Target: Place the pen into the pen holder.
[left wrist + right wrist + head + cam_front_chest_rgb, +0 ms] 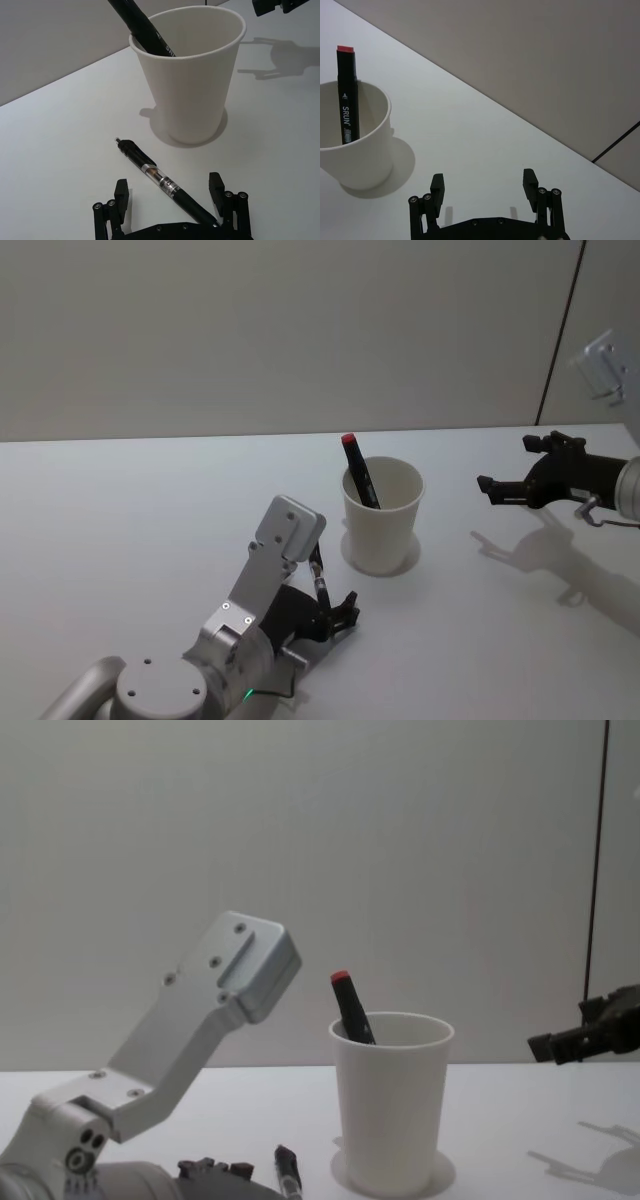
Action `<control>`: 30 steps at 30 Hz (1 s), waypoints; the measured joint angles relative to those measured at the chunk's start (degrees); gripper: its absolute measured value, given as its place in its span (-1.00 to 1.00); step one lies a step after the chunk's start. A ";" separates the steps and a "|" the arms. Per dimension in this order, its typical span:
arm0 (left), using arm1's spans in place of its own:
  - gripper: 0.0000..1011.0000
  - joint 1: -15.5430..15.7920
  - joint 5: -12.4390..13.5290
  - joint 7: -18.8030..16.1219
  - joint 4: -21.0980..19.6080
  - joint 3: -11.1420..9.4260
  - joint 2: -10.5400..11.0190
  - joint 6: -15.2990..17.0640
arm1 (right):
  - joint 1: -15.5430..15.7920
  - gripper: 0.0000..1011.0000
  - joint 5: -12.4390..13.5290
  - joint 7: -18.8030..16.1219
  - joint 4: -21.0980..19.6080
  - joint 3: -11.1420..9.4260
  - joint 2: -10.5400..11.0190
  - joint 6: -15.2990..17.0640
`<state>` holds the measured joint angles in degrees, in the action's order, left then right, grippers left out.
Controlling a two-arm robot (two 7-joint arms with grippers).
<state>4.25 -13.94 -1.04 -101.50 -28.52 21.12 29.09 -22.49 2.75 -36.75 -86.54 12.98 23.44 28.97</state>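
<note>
The left end effector [336, 616] sits low over the near part of the white desk [140, 520], just in front of the pen holder [382, 515]. Its fingers [122, 194] are spread wide and grip nothing. The pen [159, 177], a black one with a clear band round its barrel, lies flat on the desk between them. In the left wrist view it runs at a slant. Its button end points out to the left of the foot of the pen holder. Its other end passes close beside one finger, and I cannot tell whether the two touch. In the chest view the pen [288, 1172] shows just left of the pen holder [390, 1110].

The pen holder stands upright near the middle of the desk. A black marker [359, 472] with a red cap is already in it, leaning against the far left of the rim with its capped end well above the rim. The right wrist view shows white lettering on the marker [347, 102].

The right end effector [506, 464] hangs above the desk to the right of the pen holder, well apart from it. Its fingers [437, 181] are wide apart and empty, and it throws a shadow on the desk.
</note>
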 joint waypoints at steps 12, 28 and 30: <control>0.98 -0.40 0.56 0.76 0.54 0.35 0.09 -0.92 | 0.00 0.98 0.00 0.00 0.00 0.00 0.00 0.00; 0.98 -0.82 0.42 0.83 0.82 0.55 0.00 -1.51 | 0.00 0.98 0.00 0.00 0.00 0.00 0.00 0.00; 0.98 -0.84 0.40 0.83 0.85 0.57 -0.01 -1.54 | 0.00 0.98 0.00 0.00 0.00 0.00 0.00 0.00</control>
<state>3.41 -13.54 -0.20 -100.65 -27.96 21.11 27.55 -22.49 2.75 -36.75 -86.54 12.97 23.44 28.97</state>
